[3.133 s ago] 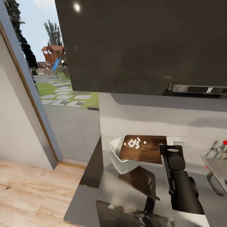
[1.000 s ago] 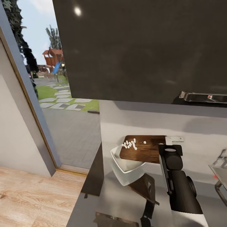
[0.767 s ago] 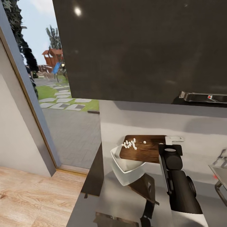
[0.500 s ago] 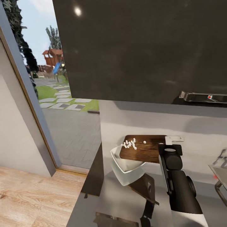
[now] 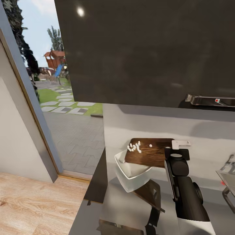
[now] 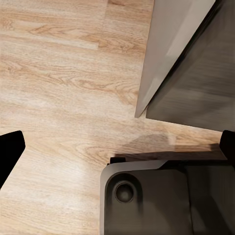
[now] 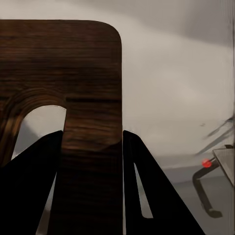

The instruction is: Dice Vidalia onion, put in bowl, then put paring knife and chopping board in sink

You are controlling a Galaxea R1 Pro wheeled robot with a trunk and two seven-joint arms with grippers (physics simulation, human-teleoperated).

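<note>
I have the right gripper (image 7: 91,147) clamped on the handle end of the chopping board (image 5: 153,153), lower centre of the head view, raised over the bowl (image 5: 130,174); stiff, smooth wood, diced onion (image 5: 135,147) loose; left gripper (image 6: 117,149) spread empty

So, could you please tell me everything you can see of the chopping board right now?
The chopping board is a rectangular slab of dark brown wood with visible grain and rounded corners. In the right wrist view its oval handle slot shows at the short end, where the right claw is shut on the strip of wood beside the slot. The board is held off the countertop, its far end over the white bowl. The small white cubes of diced onion lie clustered near that end.
</note>
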